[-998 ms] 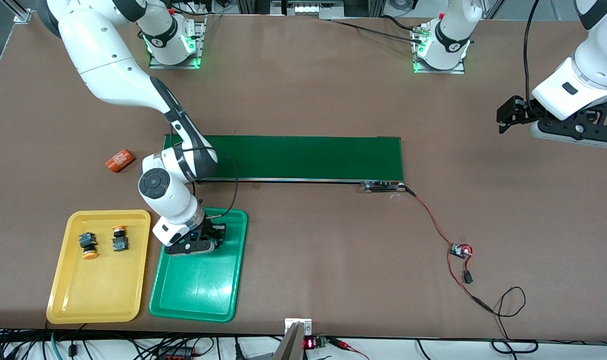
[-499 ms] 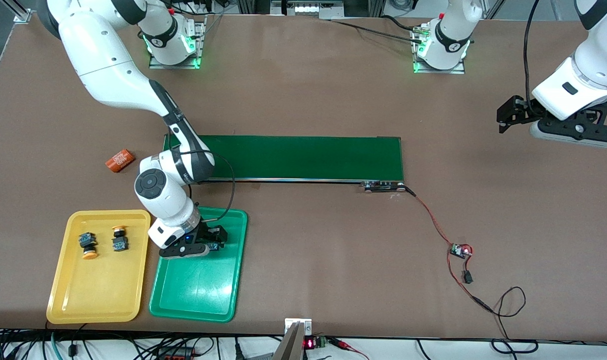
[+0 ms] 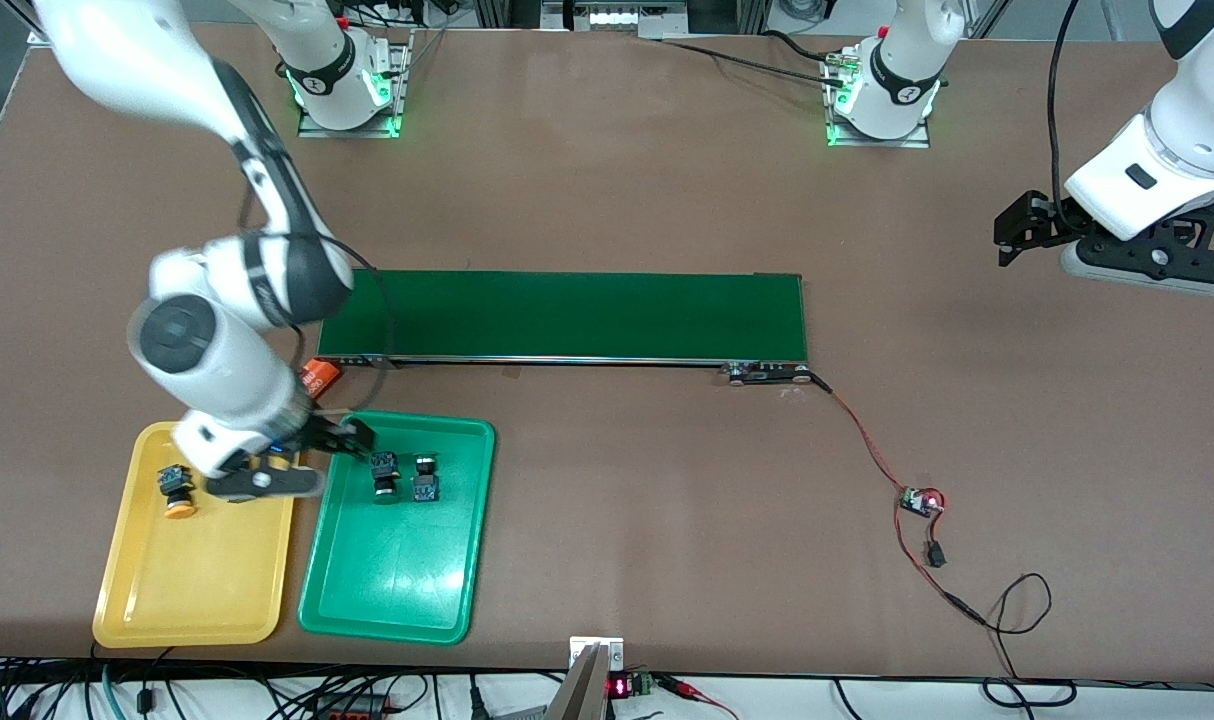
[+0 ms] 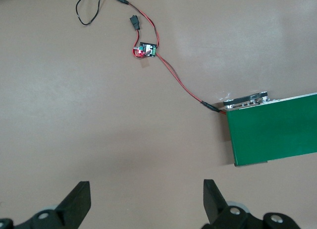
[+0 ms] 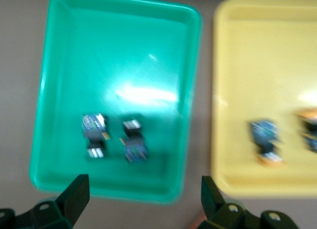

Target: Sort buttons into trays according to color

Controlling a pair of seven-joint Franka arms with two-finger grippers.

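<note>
My right gripper (image 3: 267, 482) hangs with its fingers (image 5: 74, 192) spread wide and nothing between them, over the seam where the yellow tray (image 3: 197, 590) meets the green tray (image 3: 397, 580). Below and just to one side of my fingertips, two green-capped buttons (image 3: 384, 475) lie close together in the green tray. To the other side, one orange-capped button (image 3: 175, 490) lies in the yellow tray. A second orange-capped one (image 5: 308, 122) sits just beside it, seen only from my wrist; my own hand covers it from the front.

By colour, the sorting looks finished, so I judge the danger now to be my own exit. If I swing away too low, an open fingertip could catch the raised rim of either tray and shove it, tipping or scattering the buttons, perhaps across into the wrong tray. The buttons lie on their sides and look easy to knock about. An orange cylinder (image 3: 319, 375) on the table close under my forearm could also be swept along.

My left gripper (image 3: 1147, 260) waits, fingers (image 4: 79, 204) apart and empty, over bare table (image 4: 99, 115), well clear of everything.
</note>
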